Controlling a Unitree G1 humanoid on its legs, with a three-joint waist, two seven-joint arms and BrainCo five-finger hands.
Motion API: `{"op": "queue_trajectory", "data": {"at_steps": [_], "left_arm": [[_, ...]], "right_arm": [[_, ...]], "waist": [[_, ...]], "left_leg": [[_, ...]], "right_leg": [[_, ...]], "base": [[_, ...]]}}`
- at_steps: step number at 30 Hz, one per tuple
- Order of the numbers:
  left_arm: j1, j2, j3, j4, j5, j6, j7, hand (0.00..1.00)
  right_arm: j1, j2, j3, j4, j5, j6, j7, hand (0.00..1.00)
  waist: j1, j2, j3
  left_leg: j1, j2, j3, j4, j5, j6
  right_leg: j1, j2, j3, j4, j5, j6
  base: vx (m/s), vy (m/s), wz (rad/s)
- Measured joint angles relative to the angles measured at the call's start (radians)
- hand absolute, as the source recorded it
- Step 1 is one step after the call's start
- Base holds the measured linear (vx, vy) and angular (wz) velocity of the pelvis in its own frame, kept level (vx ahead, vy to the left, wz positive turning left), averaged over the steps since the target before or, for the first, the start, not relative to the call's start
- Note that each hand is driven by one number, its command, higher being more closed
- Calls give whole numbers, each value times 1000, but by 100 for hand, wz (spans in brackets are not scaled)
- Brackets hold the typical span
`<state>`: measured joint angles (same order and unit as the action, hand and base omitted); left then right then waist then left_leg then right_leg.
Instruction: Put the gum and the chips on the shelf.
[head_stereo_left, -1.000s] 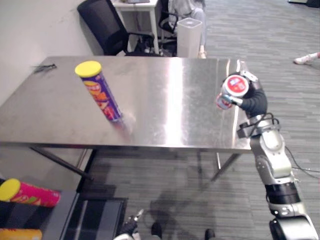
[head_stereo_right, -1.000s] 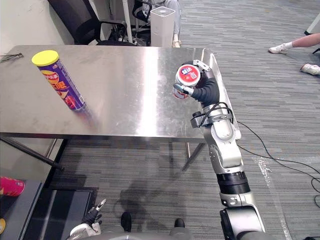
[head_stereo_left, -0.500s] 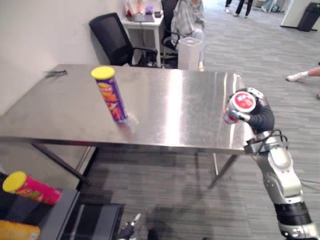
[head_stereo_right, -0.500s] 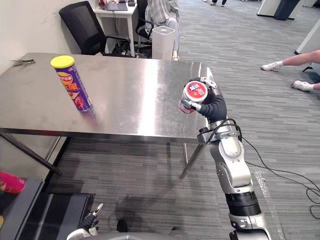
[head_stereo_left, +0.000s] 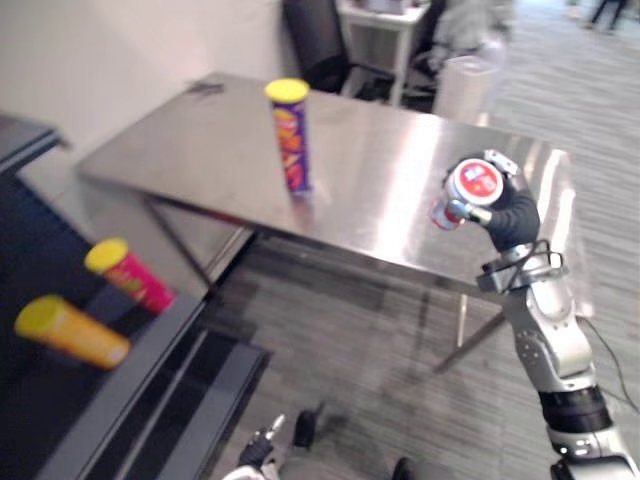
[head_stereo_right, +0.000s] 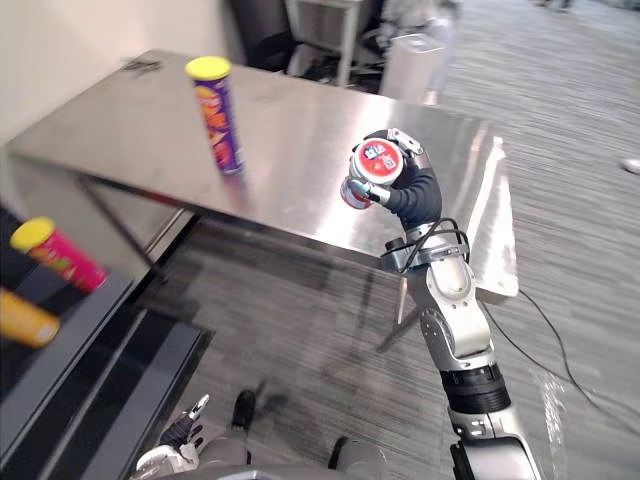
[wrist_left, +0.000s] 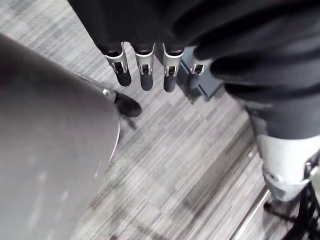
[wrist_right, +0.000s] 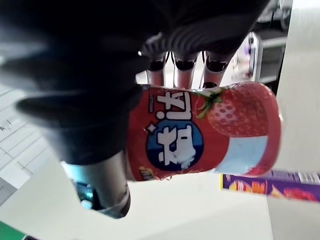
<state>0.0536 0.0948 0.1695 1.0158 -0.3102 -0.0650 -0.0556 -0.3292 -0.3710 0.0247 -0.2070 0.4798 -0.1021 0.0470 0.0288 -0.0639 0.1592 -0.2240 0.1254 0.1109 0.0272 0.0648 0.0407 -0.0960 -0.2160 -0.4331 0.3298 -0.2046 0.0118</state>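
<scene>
Two stand on the shelf (head_stereo_left: 125, 378): pink can (head_stereo_left: 128, 280), orange can (head_stereo_left: 70, 332). Chips (head_stereo_left: 290, 138) stand upright on the tabletop (head_stereo_left: 385, 185). Right hand (head_stereo_left: 507, 207) grips the gum (head_stereo_left: 471, 182); left hand (wrist_left: 146, 75) hangs open.

We saw the small red gum canister (head_stereo_left: 468, 190), strawberry print, red-and-white lid, clamped in the right hand (head_stereo_left: 508, 212) with fingers curled round it. It was held off the steel table (head_stereo_left: 400, 190), over its near edge, lid toward the head camera. The tall purple chips tube (head_stereo_left: 290, 138) with a yellow lid stood upright on the table, well apart. The dark shelf (head_stereo_left: 130, 385) sat low at left.
</scene>
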Motion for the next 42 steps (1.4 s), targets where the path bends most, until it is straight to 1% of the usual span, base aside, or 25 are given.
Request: {"op": "queue_trajectory", "data": {"at_steps": [1,2,3,4,5,6,7,8,9,10,12,13,15,17,18,20,22,26,32,33,37,38,39,40,42], "left_arm": [[-9,5,10,2,1,2,-4,0],[-2,-6,17,2,3,2,-8,0],[0,-13,24,0,2,1,-9,0],[1,-12,30,2,3,2,-12,0],[4,-12,32,3,0,2,-17,0],[9,-13,32,3,0,2,-18,0],[23,-17,32,2,0,2,-18,0],[39,-25,33,3,0,3,-23,0],[51,-38,32,2,0,3,-30,0],[53,-43,35,3,-1,2,-31,0],[59,-29,38,3,0,3,-32,0],[59,-28,38,3,0,3,-32,0],[62,-16,55,7,13,2,-30,0],[62,-10,67,17,15,2,-26,0],[62,-1,66,17,15,2,-24,0],[62,17,64,17,15,2,-23,0],[62,18,64,17,14,2,-18,0],[65,16,70,17,10,2,-14,0],[88,13,75,14,10,1,-2,0],[89,12,75,11,9,1,1,0],[89,9,75,-6,0,-2,2,0],[90,8,75,-22,-1,-2,4,0],[88,7,75,-34,-2,-7,5,0],[89,6,76,-39,-2,-11,5,0],[88,-6,96,-40,-7,-14,10,0]], "right_arm": [[-1,22,-26,7,0,0,-1,100],[3,43,-50,9,-1,-3,-2,100],[6,47,-61,9,-2,-8,-3,100],[11,60,-82,10,-11,-14,-4,100],[14,69,-97,10,-12,-16,-4,100],[19,70,-102,10,-12,-20,-4,100],[33,71,-114,10,-12,-30,-4,100],[53,71,-138,9,-12,-37,-3,100],[60,79,-163,15,-12,-37,-5,100],[61,84,-167,21,-13,-36,-5,100],[63,93,-164,29,-49,-30,-2,100],[63,97,-164,29,-50,-30,-1,100],[63,142,-164,28,-72,-30,0,100],[65,151,-164,28,-89,-30,-4,100],[67,155,-164,29,-91,-30,-12,100],[70,160,-163,29,-124,-30,-20,100],[76,164,-162,32,-131,-30,-23,100],[93,164,-160,40,-167,-30,-20,100],[97,162,-126,61,-166,-31,-10,100],[97,160,-119,67,-166,-32,-6,100],[97,142,-62,88,-166,-33,8,100],[96,139,-43,106,-165,-33,14,100],[93,137,-24,127,-165,-33,27,100],[88,137,-9,139,-166,-33,29,100],[70,140,52,145,-168,-32,37,100]], "waist": [[0,-2,1],[-4,4,4],[-7,11,5],[-7,17,4],[-7,17,1],[-8,18,-3],[-12,30,-13],[-13,52,-30],[-11,72,-44],[-15,68,-44],[-7,59,-45],[-7,58,-46],[-1,38,-49],[0,25,-48],[2,9,-46],[3,-6,-44],[7,-12,-42],[17,-1,-32],[18,14,-22],[18,14,-22],[35,13,-21],[40,8,-18],[60,4,-15],[67,2,-10],[71,2,4]], "left_leg": [[-35,2,92,171,17,29],[-40,26,142,320,-42,38],[-38,38,156,369,-82,33],[-24,51,159,435,-141,14],[3,70,161,466,-167,-13],[21,83,161,469,-176,-29],[48,116,159,459,-181,-50],[79,145,157,406,-170,-79],[95,111,163,316,-180,-110],[93,92,166,283,-179,-112],[86,37,152,206,-177,-113],[86,32,152,201,-177,-113],[88,-5,133,164,-160,-96],[90,-15,124,141,-142,-94],[98,-25,124,113,-120,-94],[112,-36,124,59,-84,-97],[137,-44,127,-13,-42,-102],[177,-38,142,-130,17,-112],[184,-8,151,-130,22,-116],[176,-2,150,-130,28,-125],[139,9,135,-113,36,-127],[105,10,122,-63,24,-124],[83,11,113,-5,-3,-120],[74,11,111,22,-17,-116],[47,-2,84,107,-84,-98]], "right_leg": [[6,-36,-66,24,-9,-9],[23,-55,-139,39,-15,-14],[37,-63,-174,43,-17,-16],[57,-85,-234,43,-17,-15],[73,-115,-288,43,-12,-7],[78,-128,-314,43,-7,2],[90,-150,-365,40,5,22],[93,-166,-409,41,19,46],[91,-182,-438,32,40,76],[92,-190,-448,18,58,82],[122,-197,-466,-56,122,95],[126,-198,-468,-60,126,94],[140,-217,-469,-72,173,89],[138,-225,-469,-66,191,89],[136,-229,-468,-69,192,87],[134,-227,-466,-85,196,92],[132,-218,-459,-107,196,93],[118,-185,-427,-139,198,97],[117,-149,-403,-143,187,81],[112,-142,-406,-144,186,80],[88,-131,-418,-136,187,80],[90,-135,-421,-134,187,80],[93,-140,-421,-132,188,81],[101,-144,-421,-131,189,83],[138,-175,-423,-94,191,85]], "base": [[-101,-126,169],[-85,-113,162],[-93,-35,149],[-84,43,140],[-77,71,137],[-50,126,140],[-25,283,142],[-26,421,165],[-17,413,130],[-30,369,118],[-28,305,100],[-17,250,75],[-12,257,51],[-34,140,22],[-47,70,12],[-57,20,7],[-90,-12,1],[-110,-28,-12],[-54,-33,-13],[5,-39,1],[32,-25,11],[65,-1,34],[73,14,34],[79,48,39],[16,104,45]]}}
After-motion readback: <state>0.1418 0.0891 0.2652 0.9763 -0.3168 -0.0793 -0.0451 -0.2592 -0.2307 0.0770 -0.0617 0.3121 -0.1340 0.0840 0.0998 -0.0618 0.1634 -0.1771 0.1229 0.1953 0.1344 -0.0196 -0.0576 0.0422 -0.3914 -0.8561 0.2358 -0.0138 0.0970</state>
